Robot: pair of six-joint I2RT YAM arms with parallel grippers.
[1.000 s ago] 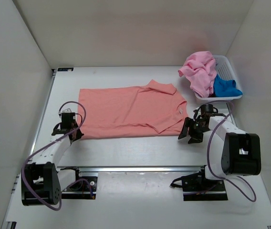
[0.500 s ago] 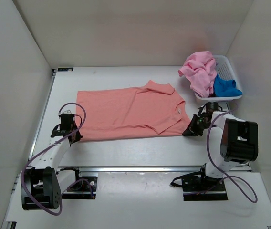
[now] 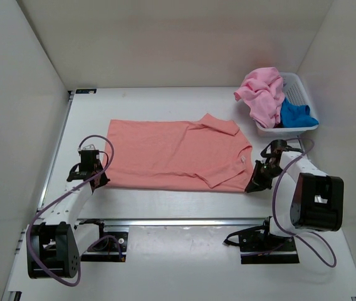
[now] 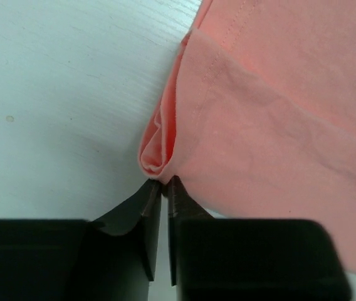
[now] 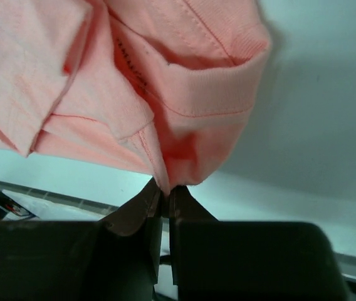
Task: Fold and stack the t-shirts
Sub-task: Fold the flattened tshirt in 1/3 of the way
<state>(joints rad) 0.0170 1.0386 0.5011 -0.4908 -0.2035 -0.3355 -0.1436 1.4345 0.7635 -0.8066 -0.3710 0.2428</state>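
White table (image 3: pixel 165 103) bears salmon t-shirt (image 3: pixel 172 153), corners pinched by left tool (image 3: pixel 101 180) and right tool (image 3: pixel 252 186).

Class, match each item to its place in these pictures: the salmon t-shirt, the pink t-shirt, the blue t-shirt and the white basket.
Items:
1. salmon t-shirt
2. pink t-shirt
3. blue t-shirt
4. white basket

Places:
A. draped over the basket's left rim
B. stands at the far right corner
C. spread out on the table
D. sits in the basket, right side

Pairs: 1-C, 2-A, 3-D, 4-B
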